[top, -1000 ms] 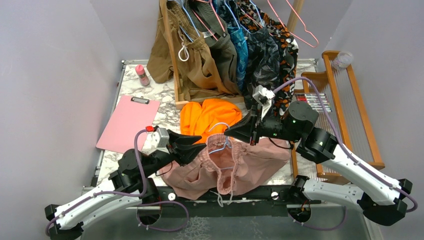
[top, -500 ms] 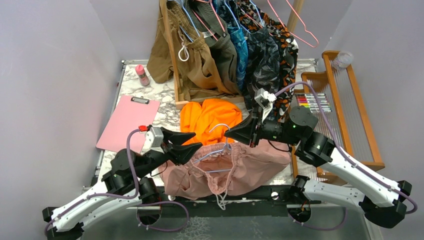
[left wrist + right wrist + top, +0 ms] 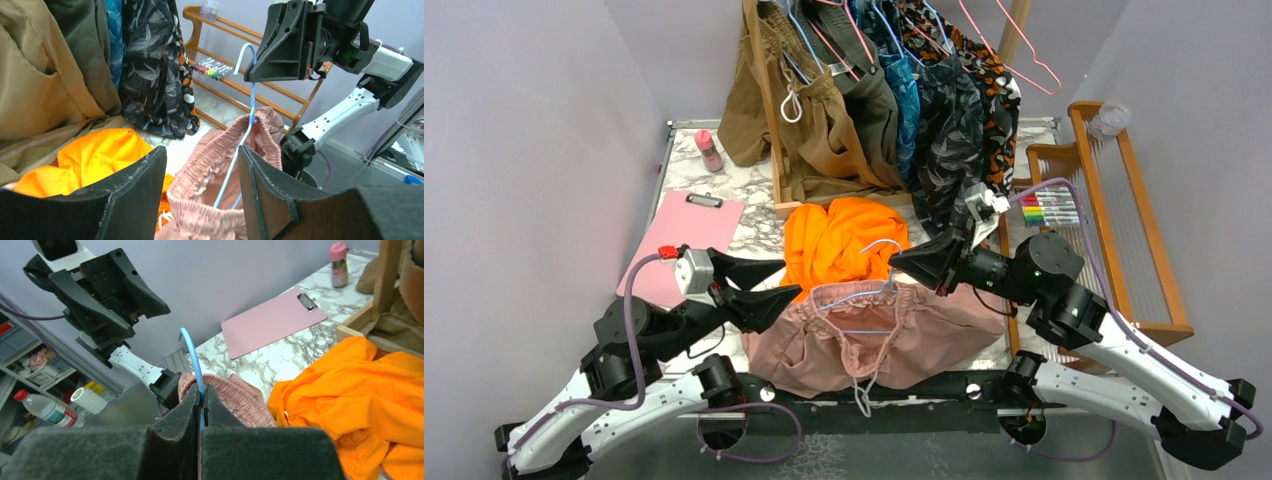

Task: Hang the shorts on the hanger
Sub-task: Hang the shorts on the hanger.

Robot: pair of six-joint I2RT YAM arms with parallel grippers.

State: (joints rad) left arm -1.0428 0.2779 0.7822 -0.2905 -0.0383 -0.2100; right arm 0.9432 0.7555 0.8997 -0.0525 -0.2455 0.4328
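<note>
The shorts (image 3: 874, 335) are hanging above the near edge of the table (image 3: 754, 190), their elastic waistband draping over the hanger (image 3: 856, 297), whose frame is sitting inside the waist opening with only the neck and hook poking up. The right gripper (image 3: 896, 263) is pinching that neck, fingers clamped together on the wire, seemingly to hold the frame upright under the cloth. The left gripper (image 3: 786, 281) is hovering just left of the waistband, fingers apart and empty.

Hanger (image 3: 253, 100) inside shorts (image 3: 874, 345) waistband; clipboard (image 3: 679, 245) left (rack (image 3: 767, 100) behind).
</note>
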